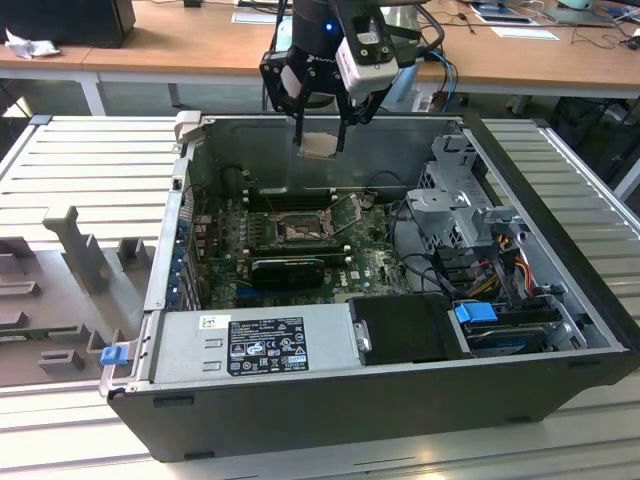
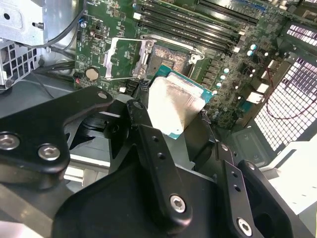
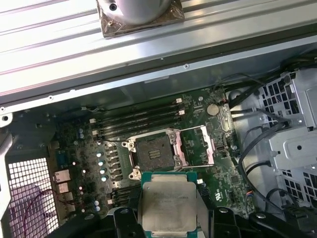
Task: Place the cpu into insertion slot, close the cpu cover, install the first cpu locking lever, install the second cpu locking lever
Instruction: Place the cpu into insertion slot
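My gripper (image 1: 320,138) hangs above the open computer case, shut on the cpu (image 1: 318,146), a flat square chip with a pale silver top. The first wrist view shows the cpu (image 3: 168,206) held level between the black fingers (image 3: 123,218). Below it on the green motherboard lies the insertion slot (image 3: 152,152), a dark square socket that is open and empty. The cpu cover (image 3: 198,146), a grey metal frame with a square window, is swung open beside the slot. In the second wrist view the cpu (image 2: 173,106) hangs just short of the slot (image 2: 171,58) and cover (image 2: 126,58).
A black ribbed heatsink bar (image 1: 288,268) lies in front of the socket, with memory slots (image 1: 285,200) behind it. A labelled power supply (image 1: 260,345) fills the case's near side. A metal drive cage (image 1: 455,195) and cables (image 1: 500,260) stand at the exterior view's right.
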Robot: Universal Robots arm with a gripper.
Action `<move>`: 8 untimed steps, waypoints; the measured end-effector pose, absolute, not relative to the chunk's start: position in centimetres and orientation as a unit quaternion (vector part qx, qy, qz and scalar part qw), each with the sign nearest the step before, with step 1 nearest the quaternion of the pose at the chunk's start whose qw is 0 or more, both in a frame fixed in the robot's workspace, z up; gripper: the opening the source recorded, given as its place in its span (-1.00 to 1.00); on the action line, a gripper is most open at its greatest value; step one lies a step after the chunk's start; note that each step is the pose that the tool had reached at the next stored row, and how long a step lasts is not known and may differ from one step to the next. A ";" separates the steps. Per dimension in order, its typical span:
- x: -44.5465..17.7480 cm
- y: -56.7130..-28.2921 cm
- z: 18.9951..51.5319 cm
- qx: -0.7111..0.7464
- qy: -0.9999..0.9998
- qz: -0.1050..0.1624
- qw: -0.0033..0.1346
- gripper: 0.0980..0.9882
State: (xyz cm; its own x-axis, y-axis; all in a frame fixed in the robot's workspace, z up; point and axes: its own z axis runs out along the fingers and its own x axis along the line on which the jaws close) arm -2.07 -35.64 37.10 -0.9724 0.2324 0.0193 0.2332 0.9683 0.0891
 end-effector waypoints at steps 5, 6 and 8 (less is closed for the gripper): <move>-2.1 -35.6 37.1 -0.130 -0.990 -0.045 0.004 -0.03; -2.1 -35.6 37.1 -0.132 -0.990 -0.046 0.004 -0.03; -2.1 -35.6 37.1 -0.137 -0.990 -0.046 0.003 -0.03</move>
State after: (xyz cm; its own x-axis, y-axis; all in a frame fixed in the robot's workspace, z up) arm -2.07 -35.64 37.10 -0.9626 0.2703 0.0193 0.2710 0.9585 0.0891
